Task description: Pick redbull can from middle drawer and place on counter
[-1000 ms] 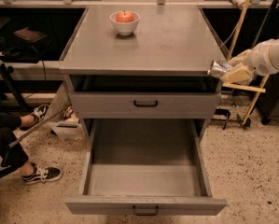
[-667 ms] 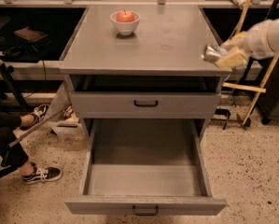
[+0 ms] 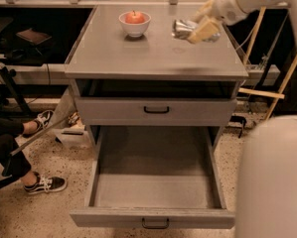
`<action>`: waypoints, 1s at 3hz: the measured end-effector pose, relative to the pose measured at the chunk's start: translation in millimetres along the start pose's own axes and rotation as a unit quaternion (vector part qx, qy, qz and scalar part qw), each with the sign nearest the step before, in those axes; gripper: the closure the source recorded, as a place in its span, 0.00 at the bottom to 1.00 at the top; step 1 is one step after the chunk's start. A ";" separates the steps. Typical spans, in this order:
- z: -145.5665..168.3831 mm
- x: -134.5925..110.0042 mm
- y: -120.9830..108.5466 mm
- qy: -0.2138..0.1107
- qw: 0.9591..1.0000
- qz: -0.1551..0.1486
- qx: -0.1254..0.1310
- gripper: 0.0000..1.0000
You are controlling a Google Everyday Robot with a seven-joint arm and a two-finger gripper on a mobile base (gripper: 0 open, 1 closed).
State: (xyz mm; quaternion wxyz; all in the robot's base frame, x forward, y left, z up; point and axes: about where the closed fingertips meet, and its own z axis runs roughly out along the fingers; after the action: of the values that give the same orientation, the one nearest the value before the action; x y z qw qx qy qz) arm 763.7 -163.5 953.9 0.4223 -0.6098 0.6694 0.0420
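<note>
The redbull can (image 3: 184, 29), silver and crinkled, is held sideways in my gripper (image 3: 200, 29), a little above the right rear part of the counter (image 3: 153, 53). The gripper's pale fingers (image 3: 203, 30) are shut on the can. My white arm comes in from the upper right. The middle drawer (image 3: 155, 175) is pulled fully open below and its grey inside is empty. Its black bar handle (image 3: 155, 225) shows at the bottom edge.
A white bowl (image 3: 134, 24) with a red apple stands at the counter's back middle. The upper drawer front (image 3: 156, 110) is shut. A person's legs and sneakers (image 3: 41, 183) are at the left on the floor. Part of my white body (image 3: 274, 182) fills the lower right.
My gripper has carried the can from beside the cabinet's right edge up and leftward over the counter.
</note>
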 end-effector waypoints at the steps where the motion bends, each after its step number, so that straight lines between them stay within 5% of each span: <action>1: 63.7 -17.9 -9.8 -0.002 1.000 0.000 -0.020 1.00; 2: 126.6 18.4 -10.0 0.021 0.999 0.031 -0.027 1.00; 3: 138.3 44.3 -11.5 0.041 0.998 0.048 -0.021 1.00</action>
State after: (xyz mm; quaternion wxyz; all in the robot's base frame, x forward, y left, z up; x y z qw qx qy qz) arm 849.1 -121.9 843.4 0.3787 -0.5871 0.7136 0.0513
